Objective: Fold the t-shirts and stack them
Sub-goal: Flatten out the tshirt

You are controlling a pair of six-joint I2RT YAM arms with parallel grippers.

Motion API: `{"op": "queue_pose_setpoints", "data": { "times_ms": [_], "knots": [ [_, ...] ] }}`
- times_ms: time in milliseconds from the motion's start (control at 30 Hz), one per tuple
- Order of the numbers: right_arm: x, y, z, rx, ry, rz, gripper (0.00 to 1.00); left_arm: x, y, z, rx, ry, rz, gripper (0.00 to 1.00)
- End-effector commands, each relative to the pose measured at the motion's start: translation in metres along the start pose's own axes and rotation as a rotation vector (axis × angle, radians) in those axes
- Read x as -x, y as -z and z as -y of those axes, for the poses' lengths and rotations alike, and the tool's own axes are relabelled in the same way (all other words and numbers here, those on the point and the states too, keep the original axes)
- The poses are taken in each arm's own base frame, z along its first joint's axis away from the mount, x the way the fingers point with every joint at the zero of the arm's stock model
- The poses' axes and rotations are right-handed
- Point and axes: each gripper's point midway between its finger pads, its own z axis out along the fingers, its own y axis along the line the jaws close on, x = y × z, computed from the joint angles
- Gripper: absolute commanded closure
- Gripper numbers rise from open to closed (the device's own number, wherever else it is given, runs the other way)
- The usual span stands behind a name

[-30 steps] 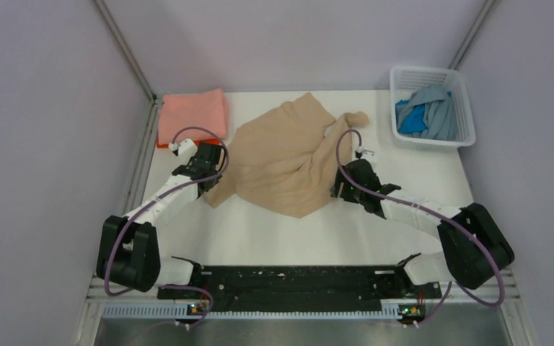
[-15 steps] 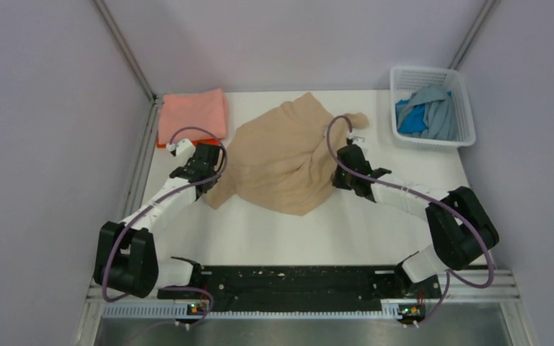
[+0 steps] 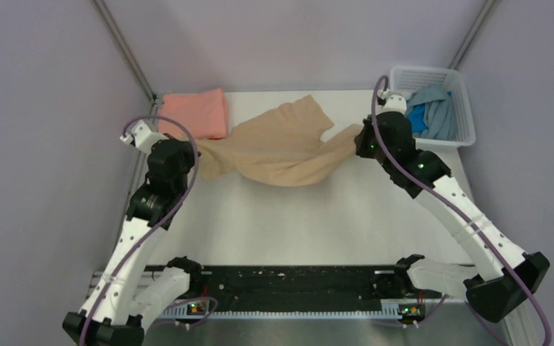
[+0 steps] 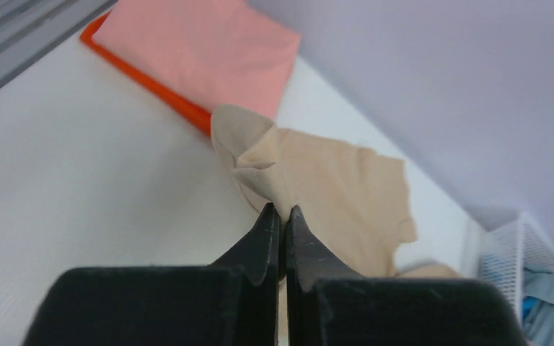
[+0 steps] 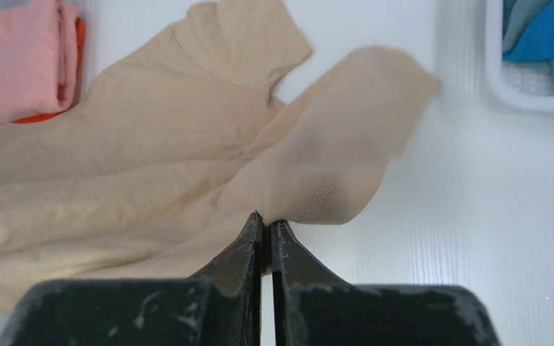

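Tan shirt (image 3: 281, 148) stretched between both arms, near far edge of table (image 3: 296, 223). Left fingers (image 4: 263, 238) pinch one end, right fingers (image 5: 245, 245) pinch other. Pink shirt (image 3: 193, 112) folded, far-left corner.

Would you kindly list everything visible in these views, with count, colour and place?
tan t-shirt: one, beige, stretched between both grippers
pink t-shirt: one, salmon, folded, far left
orange t-shirt: one, orange, under the pink t-shirt
basket: one, white, far right
blue t-shirt: one, blue, in the basket
blue-grey t-shirt: one, pale, in the basket
table: one, white, beneath everything
left gripper: one, black, shut on the tan t-shirt
right gripper: one, black, shut on the tan t-shirt
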Motion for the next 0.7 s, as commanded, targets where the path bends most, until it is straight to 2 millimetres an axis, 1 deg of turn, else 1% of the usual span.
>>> {"op": "queue_pose_setpoints", "data": {
  "times_ms": [0,67,100,200,233,267,367,433,467,500,567,600,633,667],
  "knots": [
    [0.056,0.042,-0.004,0.024,0.055,0.118,1.00,0.059,0.038,0.043,-0.236,0.080,0.166,1.00],
    [0.086,0.048,-0.009,0.031,0.070,0.177,1.00,0.079,0.045,0.056,-0.278,0.090,0.219,1.00],
    [0.101,0.048,-0.011,0.033,0.078,0.200,1.00,0.090,0.047,0.063,-0.290,0.094,0.244,1.00],
    [0.147,0.036,-0.011,0.051,0.080,0.257,1.00,0.114,0.039,0.091,-0.307,0.083,0.282,1.00],
    [0.162,0.029,-0.012,0.069,0.081,0.280,1.00,0.120,0.030,0.099,-0.296,0.070,0.295,1.00],
    [0.174,0.017,-0.014,0.084,0.097,0.297,1.00,0.129,0.024,0.108,-0.284,0.066,0.316,1.00],
    [0.210,-0.011,-0.021,0.112,0.134,0.363,1.00,0.151,-0.007,0.129,-0.209,0.044,0.373,1.00],
    [0.229,-0.033,-0.027,0.116,0.171,0.402,1.00,0.161,-0.024,0.149,-0.219,0.019,0.382,1.00],
    [0.248,-0.036,-0.031,0.118,0.171,0.442,1.00,0.165,-0.033,0.159,-0.226,0.014,0.389,1.00],
    [0.260,-0.045,-0.033,0.118,0.168,0.460,1.00,0.172,-0.041,0.169,-0.234,0.012,0.408,1.00],
    [0.287,-0.053,-0.037,0.141,0.134,0.499,1.00,0.193,-0.057,0.186,-0.239,0.015,0.449,1.00],
    [0.301,-0.052,-0.039,0.163,0.117,0.522,1.00,0.208,-0.060,0.195,-0.238,0.017,0.462,1.00],
    [0.315,-0.049,-0.041,0.180,0.103,0.552,1.00,0.213,-0.068,0.204,-0.236,0.004,0.446,1.00],
    [0.331,-0.041,-0.044,0.204,0.098,0.593,1.00,0.236,-0.059,0.219,-0.270,0.001,0.462,1.00]
  ]
}}
